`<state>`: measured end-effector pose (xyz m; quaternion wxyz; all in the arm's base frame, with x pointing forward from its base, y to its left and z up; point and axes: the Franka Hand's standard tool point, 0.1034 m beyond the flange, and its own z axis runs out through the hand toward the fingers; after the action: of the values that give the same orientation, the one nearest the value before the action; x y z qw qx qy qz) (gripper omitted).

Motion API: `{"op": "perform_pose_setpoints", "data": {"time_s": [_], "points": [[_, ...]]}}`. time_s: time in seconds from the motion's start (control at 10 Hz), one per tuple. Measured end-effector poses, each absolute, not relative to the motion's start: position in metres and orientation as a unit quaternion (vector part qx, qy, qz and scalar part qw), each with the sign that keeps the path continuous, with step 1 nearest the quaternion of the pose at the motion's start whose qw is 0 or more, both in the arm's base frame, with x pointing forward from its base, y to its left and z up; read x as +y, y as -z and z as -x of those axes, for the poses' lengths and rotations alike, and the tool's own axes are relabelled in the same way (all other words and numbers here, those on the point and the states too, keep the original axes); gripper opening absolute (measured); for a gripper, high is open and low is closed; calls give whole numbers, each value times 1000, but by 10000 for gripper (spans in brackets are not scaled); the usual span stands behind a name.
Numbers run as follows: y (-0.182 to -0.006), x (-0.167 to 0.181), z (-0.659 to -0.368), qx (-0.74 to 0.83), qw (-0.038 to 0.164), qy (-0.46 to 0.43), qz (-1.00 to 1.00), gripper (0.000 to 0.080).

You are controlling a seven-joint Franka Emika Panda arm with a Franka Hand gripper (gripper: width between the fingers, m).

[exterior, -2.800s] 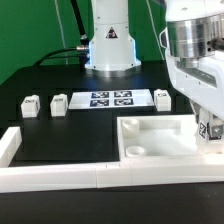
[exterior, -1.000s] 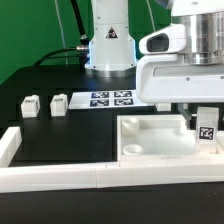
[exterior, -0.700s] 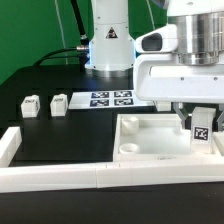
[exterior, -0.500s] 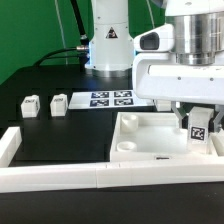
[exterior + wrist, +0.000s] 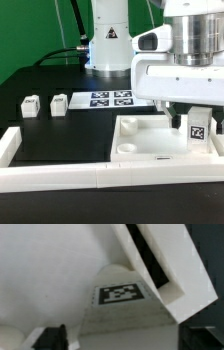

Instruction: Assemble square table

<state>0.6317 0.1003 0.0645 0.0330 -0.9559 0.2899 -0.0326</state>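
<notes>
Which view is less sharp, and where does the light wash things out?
Wrist view: soft and out of focus, yet the tag is recognisable. Exterior view: sharper; the white tabletop is nearly washed out against the black table.

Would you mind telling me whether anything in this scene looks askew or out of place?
No: the leg at the tabletop corner on the exterior view's right stands upright. Nothing stands out.

The fingers (image 5: 52, 339) have spread apart, letting go of the leg (image 5: 198, 127)
</notes>
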Motion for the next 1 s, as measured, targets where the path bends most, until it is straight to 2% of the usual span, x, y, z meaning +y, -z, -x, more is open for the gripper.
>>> {"op": "perform_pose_setpoints", "data": {"time_s": [0.2,0.8,1.0], "points": [[-64,100,-632,290,33,32,956,648],[-66,102,-632,289,33,31,956,650],[-94,106,-627,267,45,36,962,650]]}}
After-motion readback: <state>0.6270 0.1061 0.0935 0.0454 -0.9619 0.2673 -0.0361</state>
